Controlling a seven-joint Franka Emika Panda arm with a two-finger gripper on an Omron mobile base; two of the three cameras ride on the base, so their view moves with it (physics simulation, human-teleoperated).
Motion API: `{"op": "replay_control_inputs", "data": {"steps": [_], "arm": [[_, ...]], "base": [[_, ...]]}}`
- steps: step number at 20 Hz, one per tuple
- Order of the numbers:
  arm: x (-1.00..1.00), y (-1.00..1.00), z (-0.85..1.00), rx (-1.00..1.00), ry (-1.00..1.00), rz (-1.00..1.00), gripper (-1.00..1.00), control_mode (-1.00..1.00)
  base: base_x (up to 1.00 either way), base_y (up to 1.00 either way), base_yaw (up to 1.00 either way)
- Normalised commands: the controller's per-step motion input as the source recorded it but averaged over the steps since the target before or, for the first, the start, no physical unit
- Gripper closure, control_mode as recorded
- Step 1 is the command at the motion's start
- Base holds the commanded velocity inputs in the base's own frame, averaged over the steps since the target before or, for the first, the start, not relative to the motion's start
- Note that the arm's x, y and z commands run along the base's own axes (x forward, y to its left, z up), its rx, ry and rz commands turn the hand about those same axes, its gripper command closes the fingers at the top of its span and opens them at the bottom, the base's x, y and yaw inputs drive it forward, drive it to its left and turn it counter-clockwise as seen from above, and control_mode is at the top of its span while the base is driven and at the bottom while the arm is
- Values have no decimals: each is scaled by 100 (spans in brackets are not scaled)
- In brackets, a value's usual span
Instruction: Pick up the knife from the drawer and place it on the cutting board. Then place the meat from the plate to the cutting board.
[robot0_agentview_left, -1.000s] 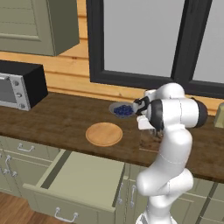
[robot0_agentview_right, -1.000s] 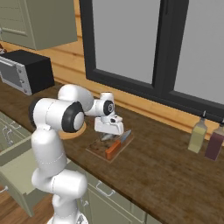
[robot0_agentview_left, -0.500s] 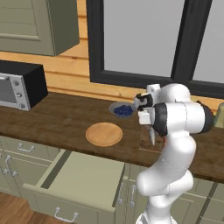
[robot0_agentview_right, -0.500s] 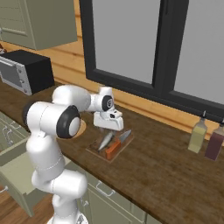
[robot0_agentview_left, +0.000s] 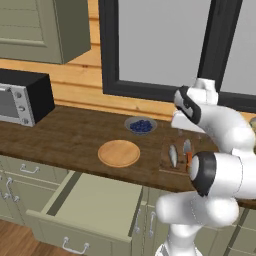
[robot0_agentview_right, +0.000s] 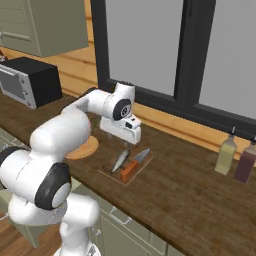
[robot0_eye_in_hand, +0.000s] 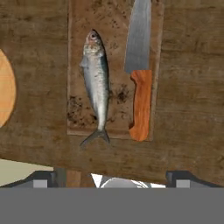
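Note:
The dark brown cutting board (robot0_eye_in_hand: 114, 114) lies on the counter with two things on it. The silvery fish (robot0_eye_in_hand: 97, 83) lies along its left half, tail fin just past the near edge. Beside it lies the knife (robot0_eye_in_hand: 141, 78), orange handle toward the counter front, blade pointing away. My gripper (robot0_eye_in_hand: 114, 179) hovers above the board, open and empty, fingertips (robot0_eye_in_hand: 43, 178) wide apart. From the base I see the gripper (robot0_agentview_left: 188, 133) above the fish (robot0_agentview_left: 172, 155) and knife (robot0_agentview_left: 188, 152), and likewise the gripper (robot0_agentview_right: 131, 136) above the board (robot0_agentview_right: 114, 174). The round tan plate (robot0_agentview_left: 118, 152) is bare. The drawer (robot0_agentview_left: 90, 205) stands open.
A grey bowl of blueberries (robot0_agentview_left: 140, 125) sits behind the plate. A microwave (robot0_agentview_left: 20, 97) stands at the counter's left end. Two bottles (robot0_agentview_right: 235, 161) stand at the right, by the window wall. An upper cabinet (robot0_agentview_left: 40, 27) hangs at the top left.
My hand has risen from just over the cutting board to a spot well above it, with open fingers. The fish and knife stay lying on the board.

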Motion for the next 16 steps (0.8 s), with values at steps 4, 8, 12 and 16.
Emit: {"op": "replay_control_inputs", "data": {"steps": [4,8,12,16], "arm": [[-100,0,100,22,-32,0,-100,-100],[-90,8,100,28,-20,0,-100,-100],[-73,27,97,32,-18,10,-100,-100],[-41,23,73,6,-43,8,-100,-100]], "base": [[0,0,0],[0,0,0],[0,0,0],[0,0,0]]}}
